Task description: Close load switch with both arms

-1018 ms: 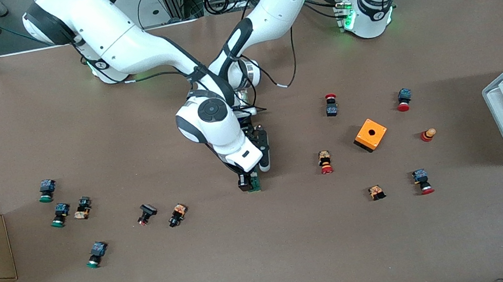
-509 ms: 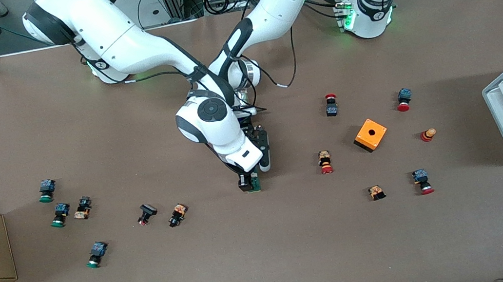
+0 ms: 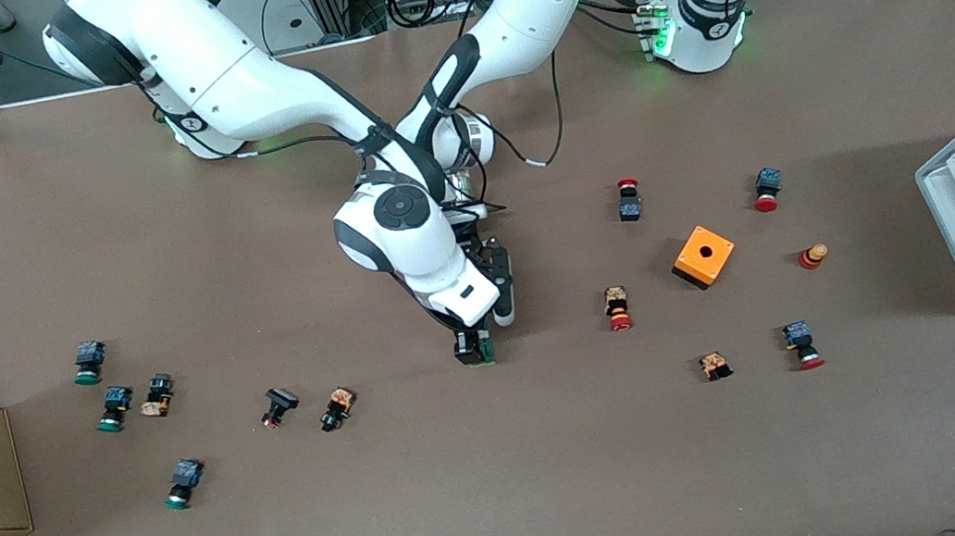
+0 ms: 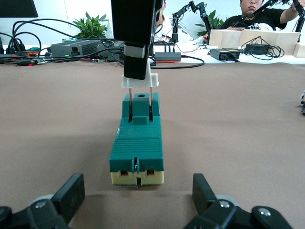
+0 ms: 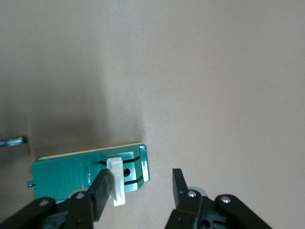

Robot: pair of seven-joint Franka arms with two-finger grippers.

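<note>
Nothing readable here, sadly. Any print on the parts is too small to make out, and the load switch [image 4: 137,148] shows no label in either wrist view.

The switch lies flat on the brown counter [image 3: 508,488], about dead centre of the front view and a touch below the middle. It's a green body with a cream end.

The right gripper [image 5: 140,188] comes straight down on the end of the switch nearer the front camera. Its fingers stand apart with a clear gap and aren't clamped on anything. One finger [image 5: 101,191] is touching the white sliding piece [image 5: 116,183], which sits raised above the green body. The other finger is off to the side over bare counter, clear of the switch.

The left gripper [image 4: 138,193] is down low at the cream end, the end farther from the front camera. Its fingers are spread wide. The switch lines up with the gap between them but sits just short of it, so they aren't touching it.

Around it, small push buttons [image 3: 617,308] are scattered across the counter. An orange box [image 3: 704,256] with a hole sits toward the left arm's end.
</note>
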